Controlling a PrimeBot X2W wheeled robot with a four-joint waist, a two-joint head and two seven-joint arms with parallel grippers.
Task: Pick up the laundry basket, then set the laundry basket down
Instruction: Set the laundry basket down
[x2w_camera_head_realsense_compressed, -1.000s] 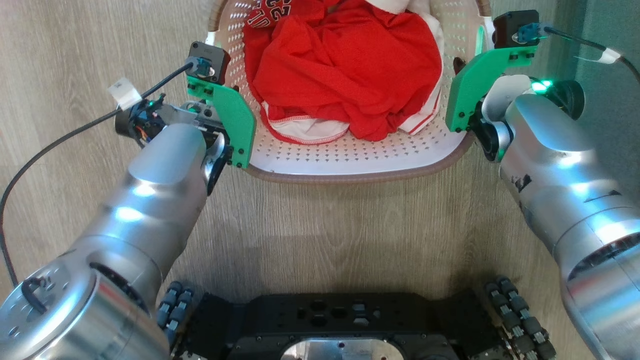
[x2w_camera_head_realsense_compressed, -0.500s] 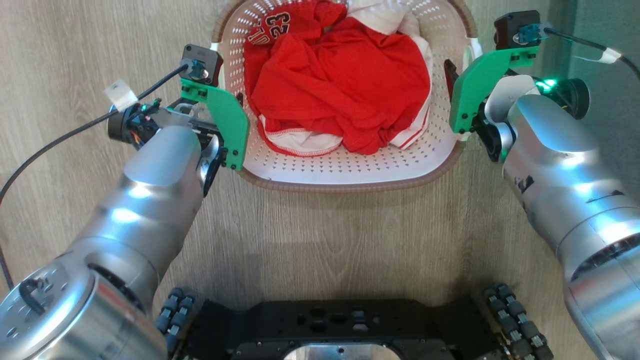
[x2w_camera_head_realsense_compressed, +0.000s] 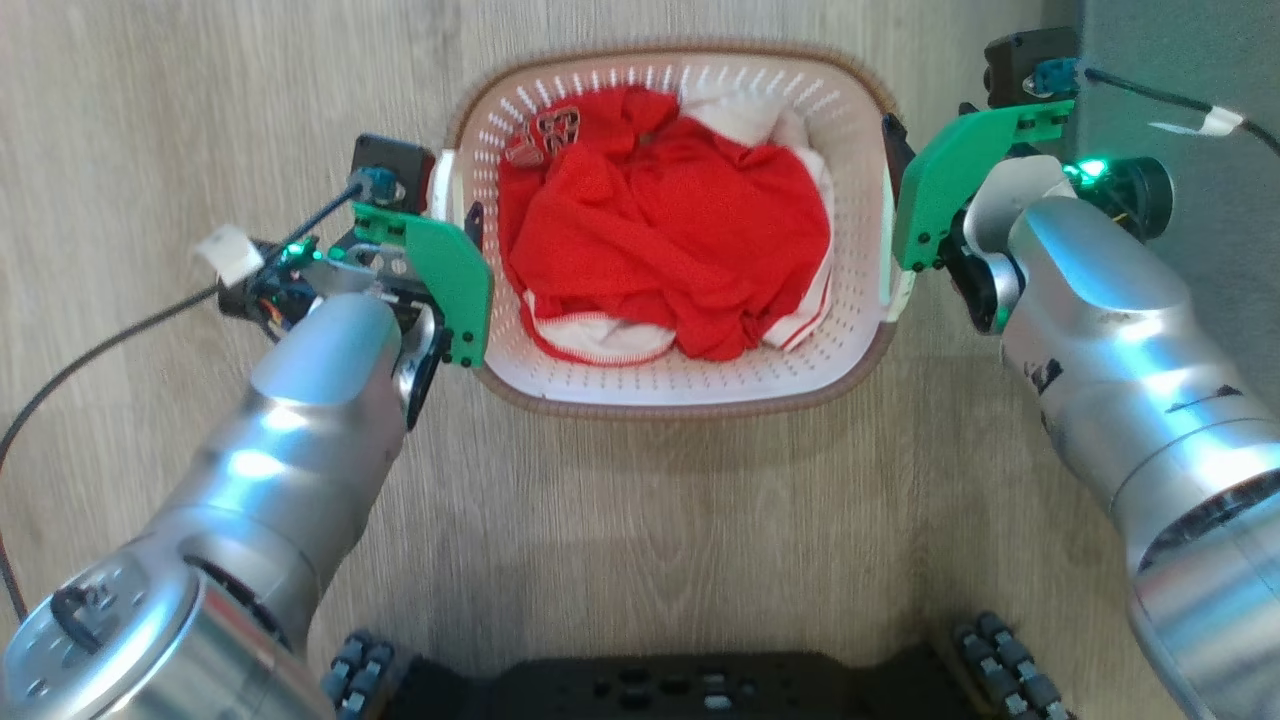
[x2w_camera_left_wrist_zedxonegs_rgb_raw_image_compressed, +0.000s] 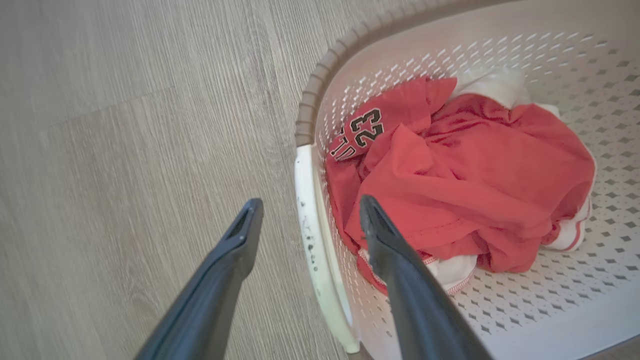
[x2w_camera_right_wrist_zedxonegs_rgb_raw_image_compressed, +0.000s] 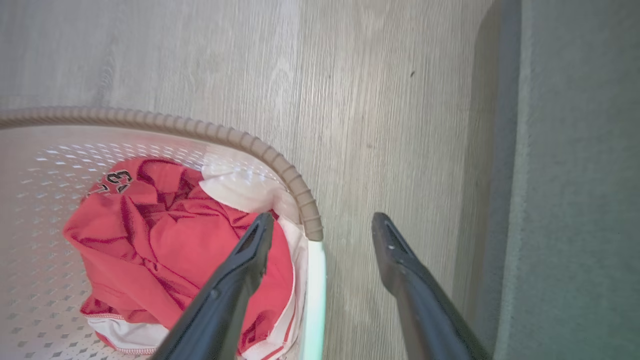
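Straddling the side handles (x2w_camera_left_wrist_zedxonegs_rgb_raw_image_compressed: 312, 225) of the laundry basket (x2w_camera_head_realsense_compressed: 660, 405) as it sat on the floor (x2w_camera_head_realsense_compressed: 640, 520), your left gripper (x2w_camera_left_wrist_zedxonegs_rgb_raw_image_compressed: 310, 202) and right gripper (x2w_camera_right_wrist_zedxonegs_rgb_raw_image_compressed: 322, 219) were spread wide, holding nothing, so any sideways drift could have caught an inner finger (x2w_camera_left_wrist_zedxonegs_rgb_raw_image_compressed: 400, 270) and dragged it.

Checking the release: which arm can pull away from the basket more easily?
Left, probably. The left gripper and right gripper both stand open astride the basket's edge, but the left has bare floor outside it, while a grey sofa stands close beside the right.
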